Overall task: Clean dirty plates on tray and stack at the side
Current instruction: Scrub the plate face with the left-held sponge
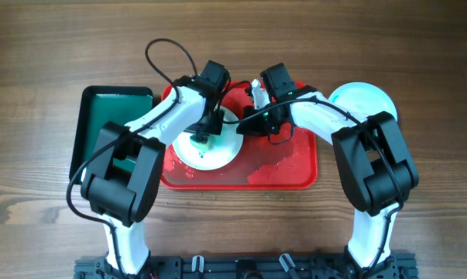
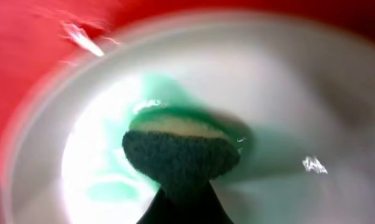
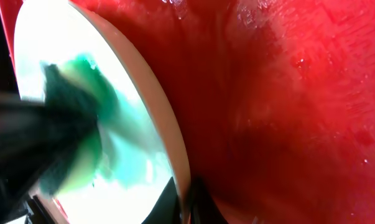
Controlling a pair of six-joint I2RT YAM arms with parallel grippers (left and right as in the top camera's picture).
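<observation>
Right now the scrubbing step is in hand. Near the middle of the overhead view the left gripper [image 1: 208,128] is closed on a dark sponge [image 2: 181,155], which presses onto the green smears of a plate [image 1: 218,155]. That plate lies at the left end of the red tray [image 1: 295,167]. At the bottom of its own view the right gripper [image 3: 186,202] pinches the plate's rim, steadying it. A second plate [image 1: 365,101] sits on the table beyond the tray's upper right corner. With green showing on the plate, I'd judge the next move calls for more wiping across the centre, rim held firm, before carrying it aside
</observation>
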